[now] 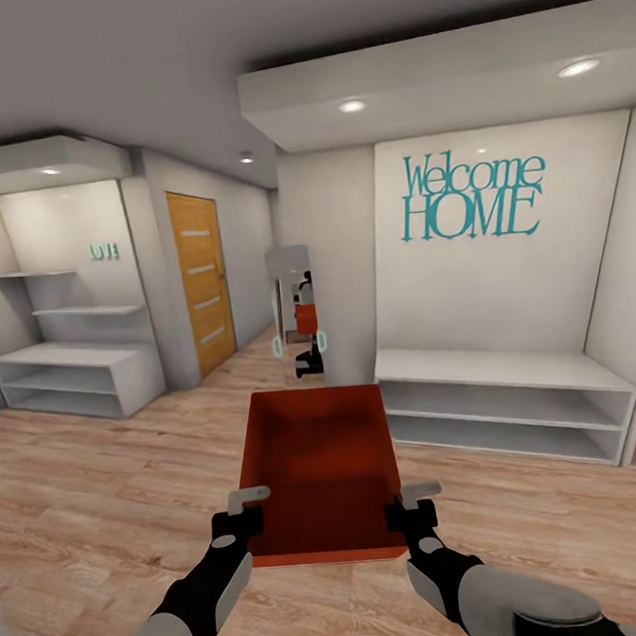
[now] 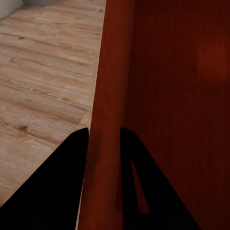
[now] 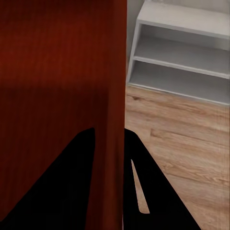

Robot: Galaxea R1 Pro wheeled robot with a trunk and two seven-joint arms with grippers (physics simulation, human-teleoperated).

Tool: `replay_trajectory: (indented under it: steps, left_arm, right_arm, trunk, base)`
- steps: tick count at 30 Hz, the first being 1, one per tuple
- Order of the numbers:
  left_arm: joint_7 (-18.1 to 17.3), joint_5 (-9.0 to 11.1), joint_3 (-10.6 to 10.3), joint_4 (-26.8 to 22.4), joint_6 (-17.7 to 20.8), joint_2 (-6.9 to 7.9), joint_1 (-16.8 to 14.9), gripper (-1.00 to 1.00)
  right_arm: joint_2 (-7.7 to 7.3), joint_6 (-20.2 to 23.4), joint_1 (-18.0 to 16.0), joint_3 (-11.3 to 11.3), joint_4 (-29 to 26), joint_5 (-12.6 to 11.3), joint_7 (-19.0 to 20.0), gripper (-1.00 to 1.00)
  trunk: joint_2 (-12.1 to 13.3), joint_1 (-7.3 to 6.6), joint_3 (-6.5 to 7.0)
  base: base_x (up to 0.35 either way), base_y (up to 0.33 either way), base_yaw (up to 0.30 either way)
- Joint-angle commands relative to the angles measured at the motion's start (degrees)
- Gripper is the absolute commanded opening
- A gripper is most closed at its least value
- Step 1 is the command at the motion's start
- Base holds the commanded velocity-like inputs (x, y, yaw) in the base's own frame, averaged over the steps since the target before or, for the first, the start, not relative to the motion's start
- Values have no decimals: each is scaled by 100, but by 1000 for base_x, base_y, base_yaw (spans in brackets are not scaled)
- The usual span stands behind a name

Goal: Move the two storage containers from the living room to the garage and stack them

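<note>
While carried level above light wood plank floor (image 1: pixel 102 485), orange-red storage container (image 1: pixel 321 470) pointed long axis away, left gripper (image 1: pixel 239 521) and right gripper (image 1: pixel 412 512) clamped on side walls, white shelving (image 1: pixel 514 409) beyond.

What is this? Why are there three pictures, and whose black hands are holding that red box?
They belong to a robot on wheels, in a computer-made house. The big picture comes from a camera on its head, looking down over both arms. The robot carries one red box above a wooden floor. Its left pincer pinches the box's left wall and its right pincer pinches the right wall. The two small pictures come from cameras near each pincer: the black shapes are its fingers, with the red wall between them. Ahead are white shelves, a "Welcome HOME" sign, a wooden door and a mirror showing the robot itself.
</note>
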Motion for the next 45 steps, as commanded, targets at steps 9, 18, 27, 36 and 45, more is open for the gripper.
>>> replay_trajectory:
  steps: [9, 18, 27, 36, 45]
  left_arm:
    - [79, 62, 37, 0, 26, 31, -5, -100]
    - [79, 62, 37, 0, 26, 31, -5, -100]
    - [79, 62, 37, 0, 26, 31, -5, -100]
    - [79, 62, 37, 0, 26, 31, -5, -100]
    - [79, 62, 37, 0, 26, 31, -5, -100]
  right_arm:
    - [-3, -47, -7, -1235, -14, 1215, -14, -100]
    - [-10, -48, -7, -1235, -14, 1215, -14, -100]
    - [-2, -48, -7, -1235, -14, 1248, -29, -100]
    - [-1, -40, -7, -1235, -14, 1251, -47, -100]
    - [-1, -72, -7, -1235, -14, 1261, -49, -100]
  trunk:
    - [-8, 5, -10]
    - [-8, 5, -10]
    - [-8, 5, -10]
    - [-8, 5, -10]
    - [-8, 5, -10]
  base:
    - [321, 0, 0]
    - [321, 0, 0]
    - [321, 0, 0]
    - [321, 0, 0]
    - [321, 0, 0]
